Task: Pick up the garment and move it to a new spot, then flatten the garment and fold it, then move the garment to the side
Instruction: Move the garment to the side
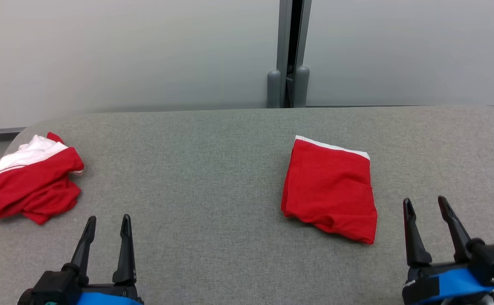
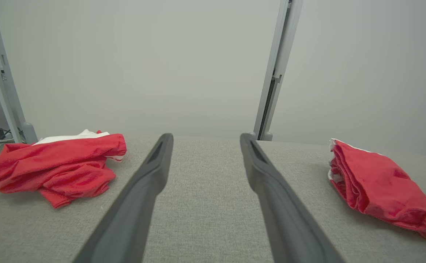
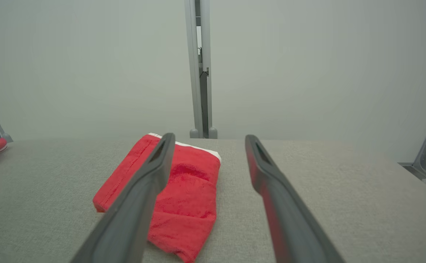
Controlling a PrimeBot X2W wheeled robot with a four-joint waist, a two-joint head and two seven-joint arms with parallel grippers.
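Observation:
A folded red garment (image 1: 330,188) with a white strip along its far edge lies flat on the grey table (image 1: 204,178), right of centre. It shows again as the folded garment (image 2: 377,186) at the right of the left wrist view, and the folded garment (image 3: 176,193) sits partly behind a finger in the right wrist view. A second red and white garment (image 1: 26,180) lies crumpled near the table's left edge, the same crumpled garment (image 2: 55,166) in the left wrist view. My left gripper (image 1: 107,224) and right gripper (image 1: 425,204) are both open, holding nothing, near the front edge.
A pale wall with a grey vertical post (image 1: 289,55) runs behind the table. The table's rounded far corners show at left and right. Bare grey cloth lies between the two garments.

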